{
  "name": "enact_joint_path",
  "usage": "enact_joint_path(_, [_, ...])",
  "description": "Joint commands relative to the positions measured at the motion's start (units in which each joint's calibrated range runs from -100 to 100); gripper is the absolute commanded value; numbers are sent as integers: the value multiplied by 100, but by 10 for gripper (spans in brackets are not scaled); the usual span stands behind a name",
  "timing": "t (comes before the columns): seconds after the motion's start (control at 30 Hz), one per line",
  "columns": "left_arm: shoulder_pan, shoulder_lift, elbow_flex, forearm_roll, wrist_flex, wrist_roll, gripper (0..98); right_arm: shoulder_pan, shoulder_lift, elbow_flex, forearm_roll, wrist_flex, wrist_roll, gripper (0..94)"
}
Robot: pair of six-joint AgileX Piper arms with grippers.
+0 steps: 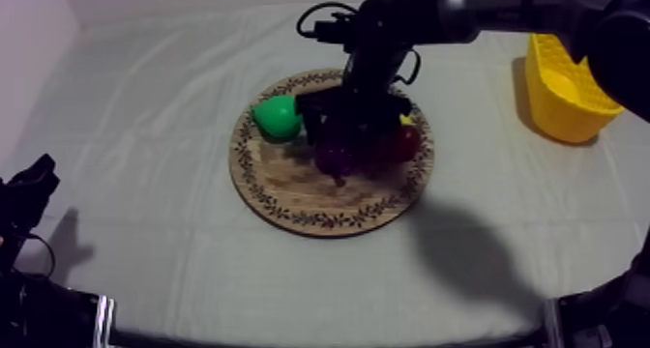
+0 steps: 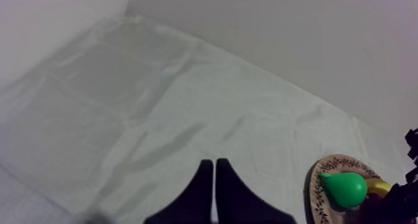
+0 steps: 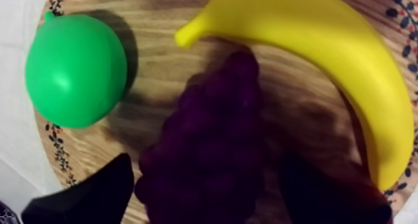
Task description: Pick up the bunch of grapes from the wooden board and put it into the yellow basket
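At the near left my left claw point(image 2: 214, 167) sits idle over the bare surface point(image 1: 145, 265), its fingers together in a narrow wedge. I would leave it there, out of the way.

Farther in, at the middle, lies the board point(image 1: 319, 212), and the grapes point(image 3: 211, 139) are on it between the pear point(image 1: 276, 117) to the left and the small red fruit point(image 1: 406, 142) to the right. The banana point(image 3: 323, 40) curves round just behind them.

My right claw point(image 3: 218, 183) is down over the bunch with its fingers apart, one on each side and just beside it. I judge they have not yet clamped.

To do the grasp well, I would close slowly across the thick middle of the bunch. The fingers should stay low enough to catch the body, not a single grape. The right-hand finger is close to the banana and the red fruit, so I would watch that it does not pinch either.

Once the hold is firm I would lift straight up, clear of the neighbouring fruit, before swinging away.

The basket point(image 1: 561, 110) waits at the far right, well apart from the board.
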Motion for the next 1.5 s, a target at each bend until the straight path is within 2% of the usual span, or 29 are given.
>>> enact_joint_path(0.0, [-2, 5, 0, 0, -1, 1, 1, -5, 13, -5, -2, -27, 3, 613])
enact_joint_path(0.13, [-2, 5, 0, 0, -1, 1, 1, -26, 0, -6, 6, -1, 29, 454])
enact_joint_path(0.23, [-2, 5, 0, 0, -1, 1, 1, -63, -145, 34, 19, 55, 33, 400])
enact_joint_path(0.5, [-2, 5, 0, 0, -1, 1, 1, -98, -1263, 419, 123, 346, 7, 384])
enact_joint_path(0.7, [-2, 5, 0, 0, -1, 1, 1, 213, -2522, 945, 381, 385, -43, 391])
enact_joint_path(0.87, [-2, 5, 0, 0, -1, 1, 1, 780, -3206, 1297, 531, 326, 29, 393])
enact_joint_path(1.07, [-2, 5, 0, 0, -1, 1, 1, 1754, -3601, 1474, 534, 279, 273, 388])
enact_joint_path(1.27, [-2, 5, 0, 0, -1, 1, 1, 2717, -3481, 1418, 516, 69, 488, 377])
enact_joint_path(1.47, [-2, 5, 0, 0, -1, 1, 1, 3372, -3132, 1279, 569, -157, 553, 364])
